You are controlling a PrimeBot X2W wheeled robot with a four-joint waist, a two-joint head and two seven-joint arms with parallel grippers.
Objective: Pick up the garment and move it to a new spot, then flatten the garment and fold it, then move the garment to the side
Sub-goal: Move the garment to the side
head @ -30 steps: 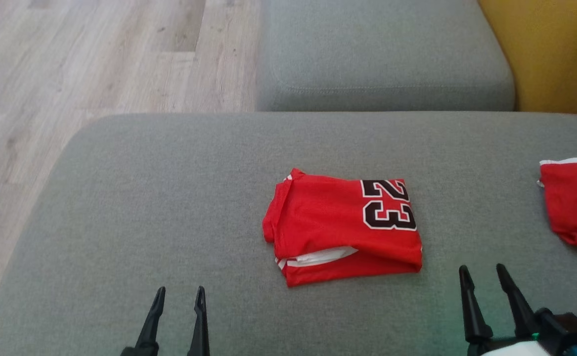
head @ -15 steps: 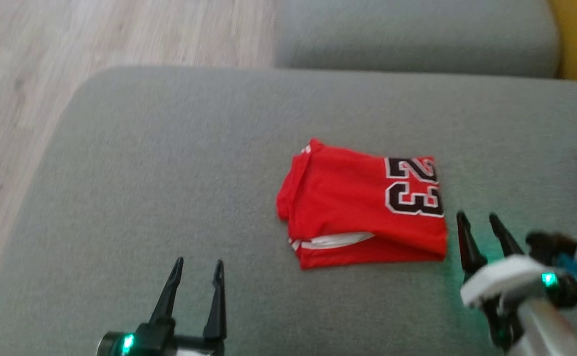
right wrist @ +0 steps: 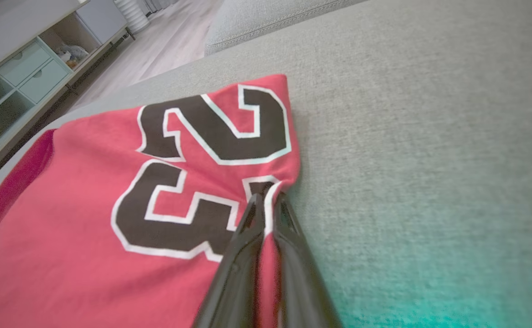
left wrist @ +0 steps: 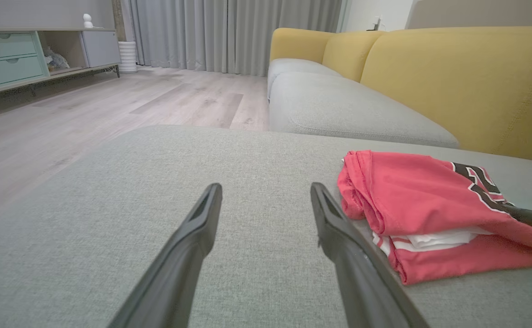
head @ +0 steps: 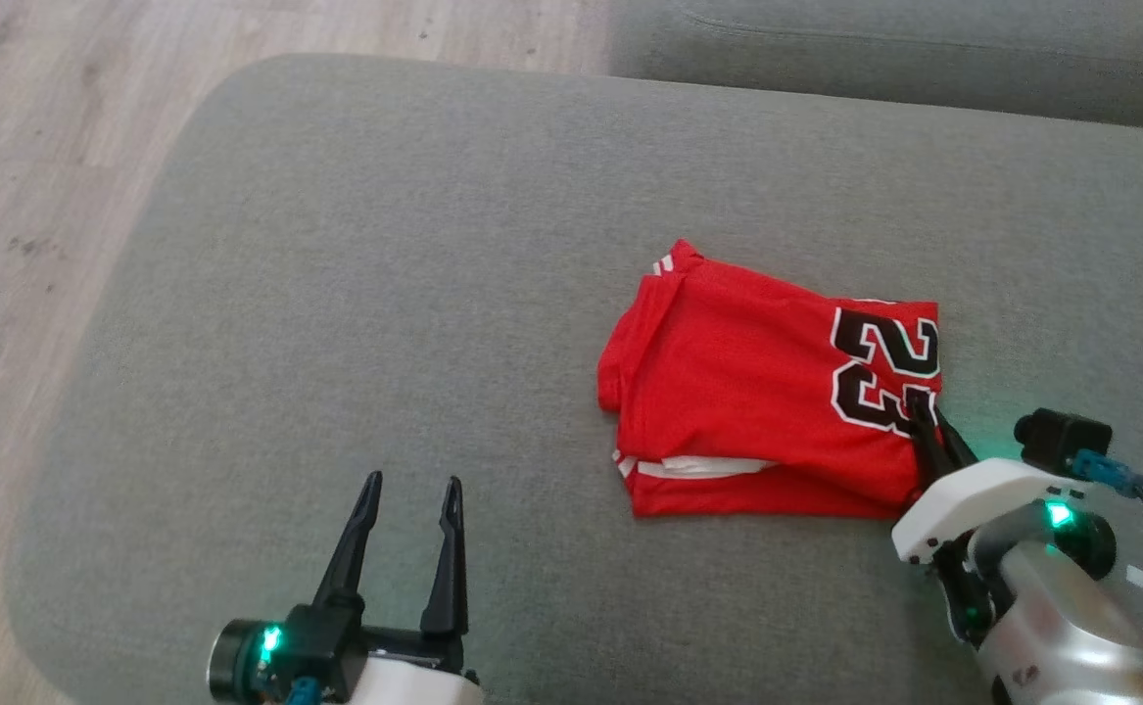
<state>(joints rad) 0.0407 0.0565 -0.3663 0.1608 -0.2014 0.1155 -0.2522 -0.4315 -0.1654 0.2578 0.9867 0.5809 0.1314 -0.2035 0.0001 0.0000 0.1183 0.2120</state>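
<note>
A folded red jersey (head: 757,392) with a black "23" lies on the grey sofa cushion (head: 385,294), right of centre in the head view. My right gripper (head: 924,411) is shut on the jersey's right edge; in the right wrist view a pinch of red cloth (right wrist: 268,205) sits between the two dark fingers, just beside the "3". My left gripper (head: 412,485) stands open over bare cushion, well left of the jersey and apart from it. In the left wrist view the jersey (left wrist: 425,200) lies to the right of the open fingers (left wrist: 338,228).
The cushion's rounded left edge drops to a wooden floor (head: 32,196). A second grey cushion (head: 904,49) lies behind, with a yellow sofa back (left wrist: 466,77) beyond it. A low cabinet (left wrist: 15,54) and curtains stand across the room.
My right gripper moved forward to the jersey's right edge and shut on it. The head camera tilted down and shifted, so the second red garment at the right left the view.
</note>
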